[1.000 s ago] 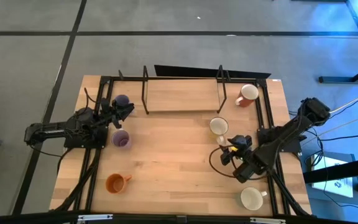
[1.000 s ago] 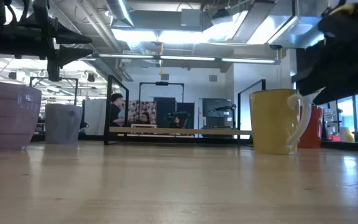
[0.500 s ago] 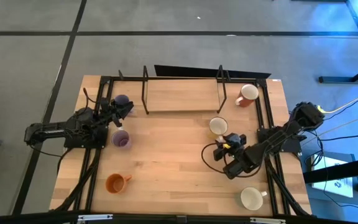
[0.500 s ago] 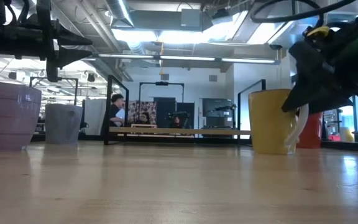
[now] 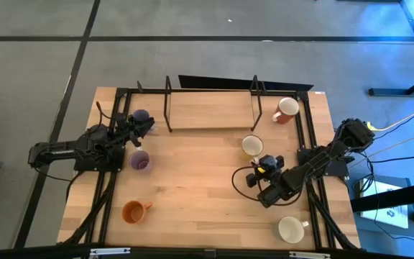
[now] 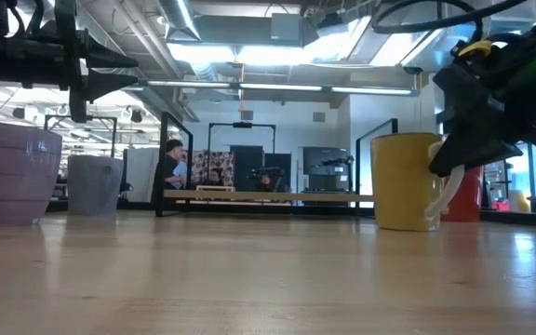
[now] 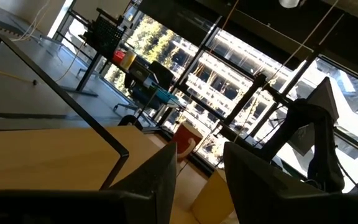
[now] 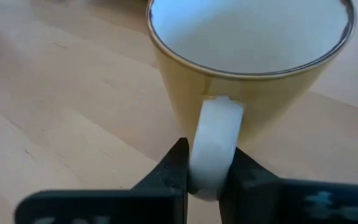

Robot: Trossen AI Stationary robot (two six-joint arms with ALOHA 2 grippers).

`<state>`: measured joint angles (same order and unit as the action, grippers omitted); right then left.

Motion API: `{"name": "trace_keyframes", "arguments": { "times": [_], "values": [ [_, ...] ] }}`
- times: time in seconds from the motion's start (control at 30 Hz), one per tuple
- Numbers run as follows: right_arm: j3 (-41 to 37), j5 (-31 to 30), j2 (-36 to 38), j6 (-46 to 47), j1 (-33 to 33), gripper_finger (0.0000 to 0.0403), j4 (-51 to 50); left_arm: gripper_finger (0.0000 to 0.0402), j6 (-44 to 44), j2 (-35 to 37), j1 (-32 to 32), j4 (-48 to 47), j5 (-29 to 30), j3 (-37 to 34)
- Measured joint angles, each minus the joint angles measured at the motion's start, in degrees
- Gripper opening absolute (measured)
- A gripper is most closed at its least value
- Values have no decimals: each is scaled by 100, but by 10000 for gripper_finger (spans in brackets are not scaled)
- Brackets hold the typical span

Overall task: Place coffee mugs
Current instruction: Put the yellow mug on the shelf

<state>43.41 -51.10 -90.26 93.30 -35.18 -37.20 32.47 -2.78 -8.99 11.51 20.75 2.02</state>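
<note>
Mug [image 8: 247, 68], yellow, sits right in front of the right gripper [image 8: 207, 171], whose fingers are clamped on its handle [image 8: 215, 146]. The pinch looks thin; I reckon a lift could let the mug swing or slip. The cream one [image 5: 291, 229] behind the gripper and the red one [image 5: 286, 108] beyond could get knocked. Far across, the left gripper [image 5: 141, 127] hovers, fingers apart, empty. I count six mugs: one yellow, one cream, one red, two purple [image 5: 139, 161], one orange [image 5: 134, 211].

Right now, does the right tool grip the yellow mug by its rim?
No, the right tool pinches the yellow mug by its handle.
</note>
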Motion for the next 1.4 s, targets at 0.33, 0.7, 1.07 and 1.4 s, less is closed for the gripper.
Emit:
{"name": "trace_keyframes", "arguments": {
  "times": [0.33, 0.7, 1.07, 1.4],
  "values": [
    [966, -17, -2, -1324, 377, 30, 27, 126, -406, 0, 0, -344, -637, 2],
    [2206, -327, -2, -2647, 1653, 30, -5, 126, -154, 2, 0, -337, -845, 2],
    [2892, -72, -2, -3512, 3328, 30, -7, 126, -153, 1, 0, -334, -824, 2],
    [2892, 171, -251, -3673, 4416, 30, 455, 126, -150, 0, 0, -332, -823, 2]
  ]
}}
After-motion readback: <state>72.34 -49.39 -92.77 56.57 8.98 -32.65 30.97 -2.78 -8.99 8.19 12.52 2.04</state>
